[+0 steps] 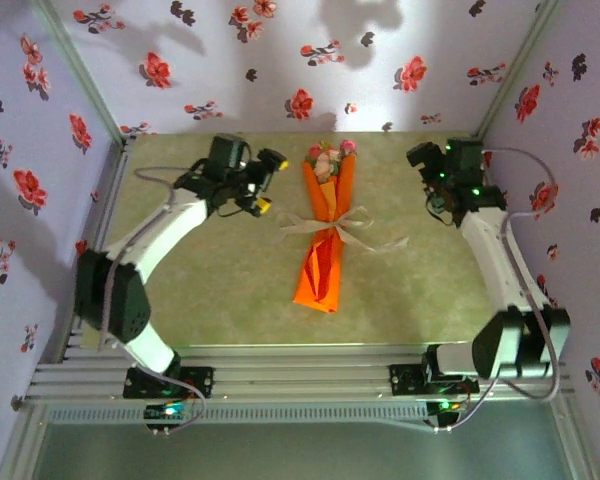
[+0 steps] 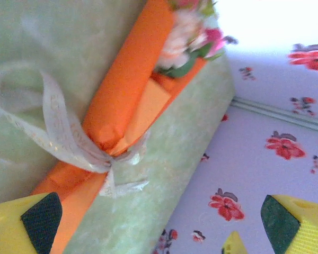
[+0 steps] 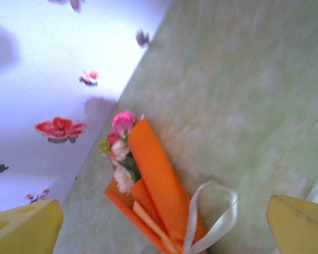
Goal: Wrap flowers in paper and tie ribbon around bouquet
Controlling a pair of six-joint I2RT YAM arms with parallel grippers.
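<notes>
Orange bouquet (image 1: 320, 262) lies flat, ribbon (image 2: 63, 132) knotted around its middle.

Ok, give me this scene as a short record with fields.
bouquet: orange cone lying flat on the table
flowers: poking out of its far end
ribbon: tied in a bow around the cone's middle
left fingers: open, holding nothing, left of the bouquet
right fingers: open, holding nothing, right of the bouquet
</notes>
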